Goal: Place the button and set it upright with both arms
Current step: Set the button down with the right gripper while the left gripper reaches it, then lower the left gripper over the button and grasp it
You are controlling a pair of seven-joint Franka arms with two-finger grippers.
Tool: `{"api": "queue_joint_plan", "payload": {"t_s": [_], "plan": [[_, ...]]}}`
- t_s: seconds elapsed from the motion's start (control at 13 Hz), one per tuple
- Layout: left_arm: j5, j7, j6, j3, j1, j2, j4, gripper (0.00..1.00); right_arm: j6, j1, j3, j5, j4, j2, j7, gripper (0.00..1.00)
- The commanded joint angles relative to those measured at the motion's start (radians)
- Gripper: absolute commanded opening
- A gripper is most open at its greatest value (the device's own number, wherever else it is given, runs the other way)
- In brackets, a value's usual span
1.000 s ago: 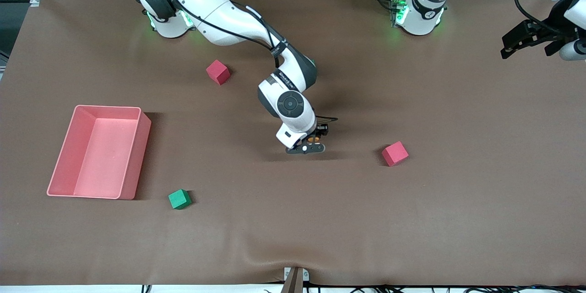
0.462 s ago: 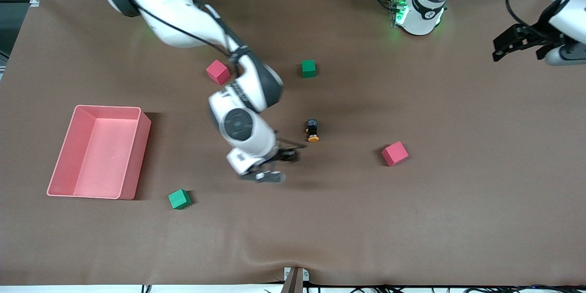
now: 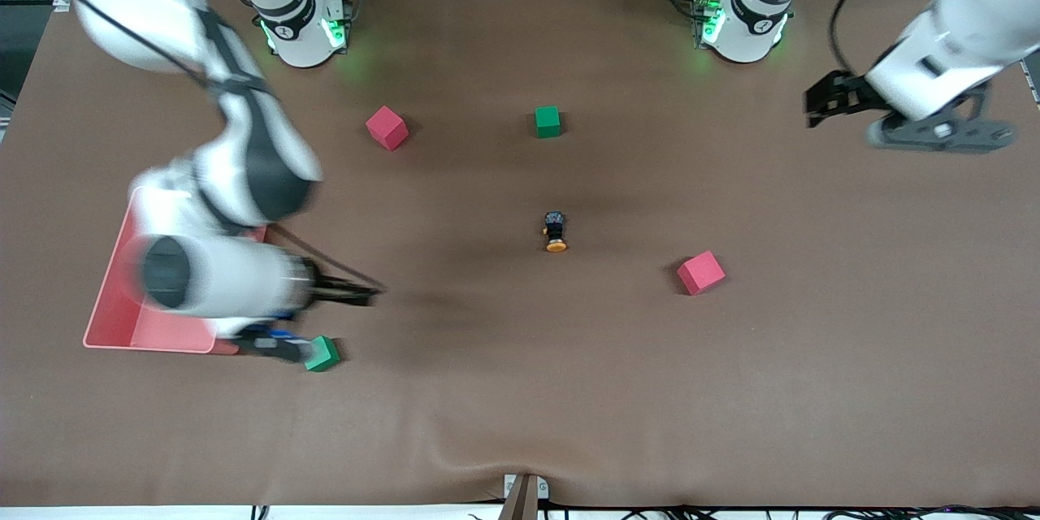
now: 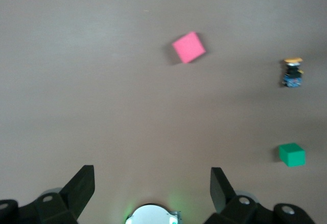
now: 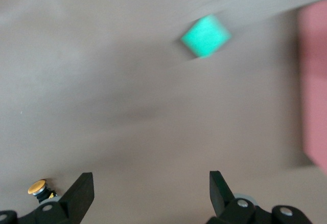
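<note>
The button (image 3: 556, 231) lies on its side in the middle of the table, its orange cap toward the front camera. It also shows in the left wrist view (image 4: 293, 73) and the right wrist view (image 5: 38, 188). My right gripper (image 3: 351, 291) is open and empty, high over the table beside the pink bin (image 3: 110, 313), well away from the button; in its wrist view (image 5: 150, 180) nothing is between the fingers. My left gripper (image 3: 829, 100) is open and empty over the left arm's end of the table, its wrist view (image 4: 150, 175) showing a red cube, the button and a green cube on the mat.
A green cube (image 3: 323, 353) sits by the pink bin's near corner. A red cube (image 3: 700, 272) lies nearer the front camera than the button, toward the left arm's end. Another red cube (image 3: 387, 127) and a green cube (image 3: 548, 121) lie toward the bases.
My right gripper left the button lying on the table and swung away toward the pink bin. My left gripper moved in over the table from its end.
</note>
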Motion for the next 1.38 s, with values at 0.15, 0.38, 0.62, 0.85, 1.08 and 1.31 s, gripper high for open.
{"api": "queue_joint_plan", "payload": {"t_s": [0.15,0.38,0.62,0.85,1.08,1.31], "plan": [[-0.115,-0.055,0.044,-0.029,-0.075,0.236,0.093,1.00,-0.069,-0.039,-0.113,-0.014,-0.048,-0.244,0.006,1.00],[-0.248,-0.113,0.068,-0.029,-0.091,0.354,0.111,1.00,-0.056,-0.056,-0.165,-0.006,-0.213,-0.434,-0.113,1.00],[-0.241,-0.206,0.189,-0.019,-0.218,0.443,0.116,1.00,0.053,-0.044,-0.276,0.009,-0.561,-0.717,-0.244,1.00],[-0.190,-0.245,0.300,-0.011,-0.315,0.570,0.175,1.00,0.050,-0.014,-0.374,0.011,-0.680,-0.830,-0.335,1.00],[-0.145,-0.342,0.412,-0.005,-0.393,0.675,0.226,1.00,0.050,-0.017,-0.397,0.009,-0.683,-0.823,-0.416,1.00],[-0.145,-0.359,0.507,0.052,-0.474,0.740,0.225,1.00,0.031,-0.019,-0.396,0.011,-0.550,-0.729,-0.424,1.00]]}}
